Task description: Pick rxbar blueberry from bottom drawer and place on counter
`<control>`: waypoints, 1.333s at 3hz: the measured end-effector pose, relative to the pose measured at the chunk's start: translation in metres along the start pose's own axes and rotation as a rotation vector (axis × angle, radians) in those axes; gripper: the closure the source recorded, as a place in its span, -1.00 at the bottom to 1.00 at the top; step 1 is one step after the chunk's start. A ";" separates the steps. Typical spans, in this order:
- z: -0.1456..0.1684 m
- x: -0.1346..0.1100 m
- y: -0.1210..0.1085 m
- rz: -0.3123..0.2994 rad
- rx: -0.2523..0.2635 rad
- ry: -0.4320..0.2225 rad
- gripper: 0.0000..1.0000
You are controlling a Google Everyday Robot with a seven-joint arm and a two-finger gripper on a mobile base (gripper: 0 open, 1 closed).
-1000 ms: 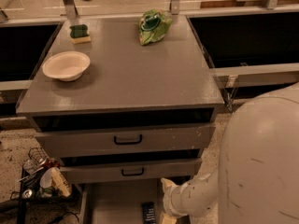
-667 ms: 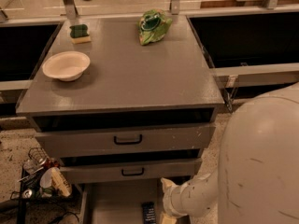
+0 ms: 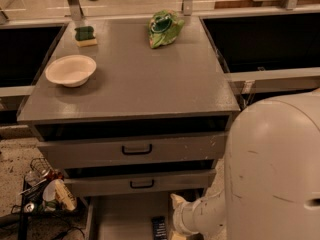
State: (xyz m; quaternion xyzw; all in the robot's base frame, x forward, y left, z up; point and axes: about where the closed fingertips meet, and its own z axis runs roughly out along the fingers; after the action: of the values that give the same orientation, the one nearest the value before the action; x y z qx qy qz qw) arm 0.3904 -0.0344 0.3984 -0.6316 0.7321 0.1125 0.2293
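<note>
change: none since a second ago
gripper [image 3: 175, 232]: 6 o'clock, over bottom drawer [image 3: 120, 216]; open, empty
rxbar blueberry [image 3: 159, 228]: 9 o'clock of gripper, unlifted; pick pending

Warm, dim indoor light falls from above. The counter [image 3: 150, 79] is evenly lit with a faint sheen, and the bowl [image 3: 71, 70] casts a soft shadow. The gaps above the drawers are nearly black. The bottom drawer [image 3: 125, 216] lies in shade, where the gripper [image 3: 176, 230] sits low beside the dark rxbar [image 3: 159, 228]. The robot's pale body [image 3: 275, 169] is the brightest area.
</note>
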 end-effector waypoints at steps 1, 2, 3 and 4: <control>0.014 0.002 -0.001 0.012 0.000 -0.020 -1.00; 0.039 0.011 -0.003 0.054 -0.005 -0.061 -1.00; 0.039 0.011 -0.004 0.046 -0.004 -0.055 -1.00; 0.021 0.018 -0.025 0.018 0.045 -0.020 -1.00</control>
State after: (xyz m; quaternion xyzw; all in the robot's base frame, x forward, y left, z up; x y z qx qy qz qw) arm 0.4171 -0.0454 0.3748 -0.6185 0.7376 0.1045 0.2497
